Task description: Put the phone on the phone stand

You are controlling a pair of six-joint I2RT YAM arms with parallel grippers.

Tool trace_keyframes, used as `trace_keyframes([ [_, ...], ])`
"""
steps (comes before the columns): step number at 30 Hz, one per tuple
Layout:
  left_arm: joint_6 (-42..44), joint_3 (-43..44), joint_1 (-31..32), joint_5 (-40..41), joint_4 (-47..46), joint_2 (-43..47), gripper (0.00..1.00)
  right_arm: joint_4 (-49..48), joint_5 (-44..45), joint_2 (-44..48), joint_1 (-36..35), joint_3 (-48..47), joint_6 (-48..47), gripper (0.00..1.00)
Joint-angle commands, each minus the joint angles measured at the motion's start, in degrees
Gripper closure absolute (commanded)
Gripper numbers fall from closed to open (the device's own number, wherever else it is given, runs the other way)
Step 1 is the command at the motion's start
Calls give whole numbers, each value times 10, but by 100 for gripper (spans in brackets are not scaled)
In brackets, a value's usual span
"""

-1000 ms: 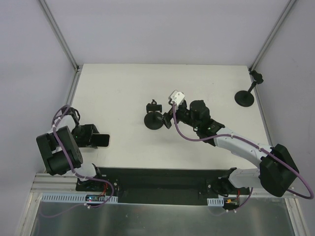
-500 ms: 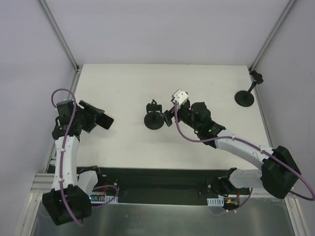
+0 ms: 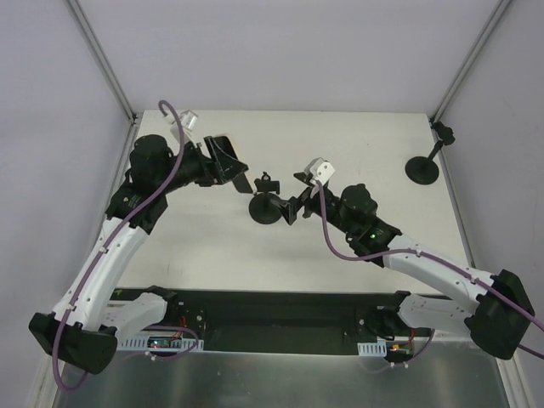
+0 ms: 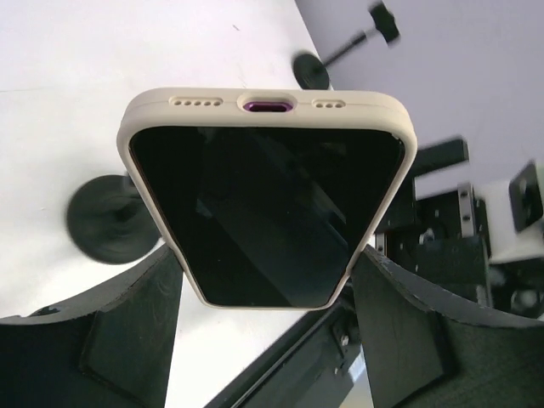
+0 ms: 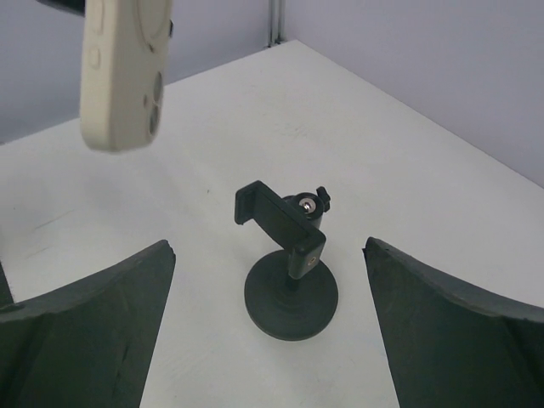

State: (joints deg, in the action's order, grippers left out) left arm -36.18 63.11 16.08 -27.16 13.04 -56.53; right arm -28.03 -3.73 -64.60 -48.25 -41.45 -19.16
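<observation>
The phone [image 4: 268, 195] has a beige case and a dark screen, and my left gripper [image 4: 265, 263] is shut on its sides. Seen from above, the left gripper [image 3: 219, 161] holds the phone [image 3: 238, 177] in the air just left of the phone stand [image 3: 266, 206]. The stand is black, with a round base and a clamp head on a ball joint. My right gripper [image 3: 293, 207] is open just right of the stand. In the right wrist view the stand [image 5: 291, 285] sits between the open gripper [image 5: 270, 252]. The phone's back [image 5: 123, 72] hangs at the upper left.
A second black stand [image 3: 422, 168] with a long stem stands at the back right corner, also in the left wrist view [image 4: 313, 70]. Metal frame posts rise at the table's back corners. The arm bases sit on a black plate [image 3: 280, 310] at the near edge.
My left arm has swung from the front left up and across toward the stand, carrying the phone. The right gripper has opened a little wider beside the stand.
</observation>
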Motion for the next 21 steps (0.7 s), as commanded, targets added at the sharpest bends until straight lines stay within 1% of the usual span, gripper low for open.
trace_keyframes([
  [1,119,59,55,-48,-25,-32,100,44,-21,44,7,-49,72,3],
  [3,155,71,70,-34,8,-45,100,98,-25,57,27,-93,103,3],
  [4,194,84,90,-22,21,-49,100,171,-28,59,36,-113,116,2],
  [5,215,91,99,-14,37,-53,100,215,-29,57,47,-163,133,2],
  [6,234,98,111,-5,60,-63,100,259,-30,53,51,-190,140,2],
  [7,273,113,123,10,74,-68,100,344,-36,47,57,-215,143,2],
  [8,291,120,151,21,85,-73,100,378,-39,40,57,-241,150,2],
  [10,346,136,180,45,112,-84,100,451,-34,39,60,-289,172,2],
  [11,356,141,213,54,117,-87,100,469,-32,39,61,-301,184,2],
  [13,399,141,243,86,124,-91,100,500,-53,47,63,-321,212,2],
  [15,415,136,271,104,125,-92,100,517,-75,51,63,-337,234,2],
  [17,431,130,279,115,125,-94,100,529,-76,61,63,-334,251,3],
  [20,453,120,296,123,125,-96,100,522,-95,70,63,-312,286,7],
  [21,460,113,306,126,125,-96,100,517,-123,69,63,-308,293,11],
])
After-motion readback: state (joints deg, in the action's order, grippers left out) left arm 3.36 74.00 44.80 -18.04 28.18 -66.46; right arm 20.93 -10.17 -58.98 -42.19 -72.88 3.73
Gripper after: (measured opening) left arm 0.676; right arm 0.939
